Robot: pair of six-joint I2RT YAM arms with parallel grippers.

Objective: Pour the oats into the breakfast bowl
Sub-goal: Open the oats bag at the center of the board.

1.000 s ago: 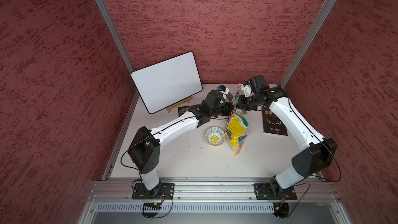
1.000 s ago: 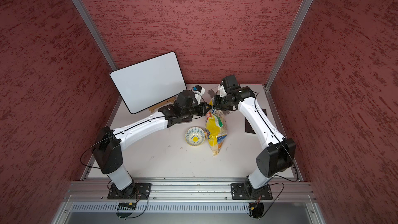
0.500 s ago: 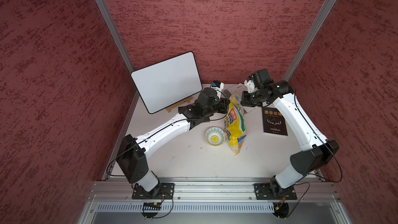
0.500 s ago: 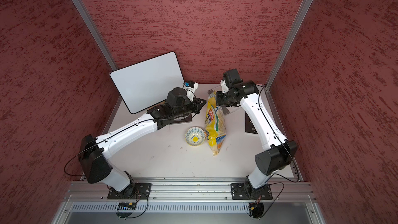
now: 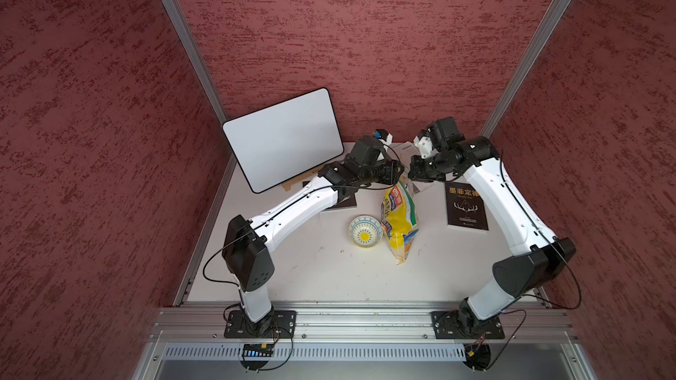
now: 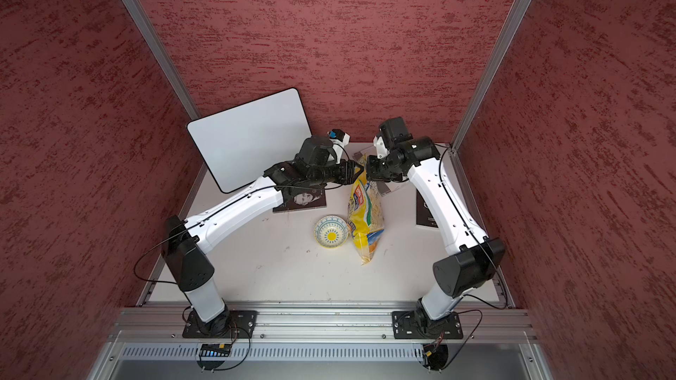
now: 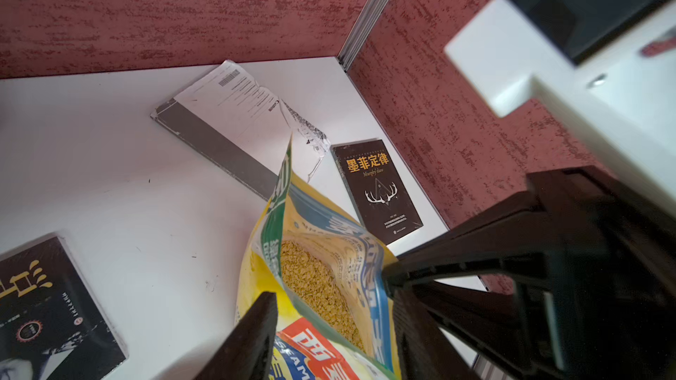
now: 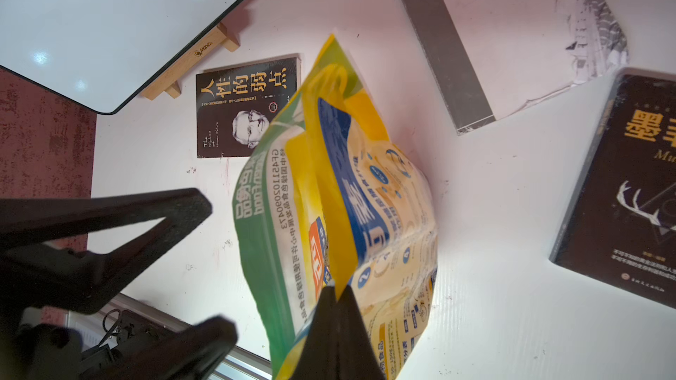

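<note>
A second ago the bag [image 5: 398, 221] sagged crumpled and low with my left jaws clamped on its top. Since then both arms have drawn it upward, and it now hangs stretched tall from the right jaws, which pinch its upper edge. The left jaws have let go and stand apart just beside the bag's mouth. The left arm [image 5: 292, 206] swung its elbow outward half a second ago and has come back in. The bag's top has narrowed since then.
</note>
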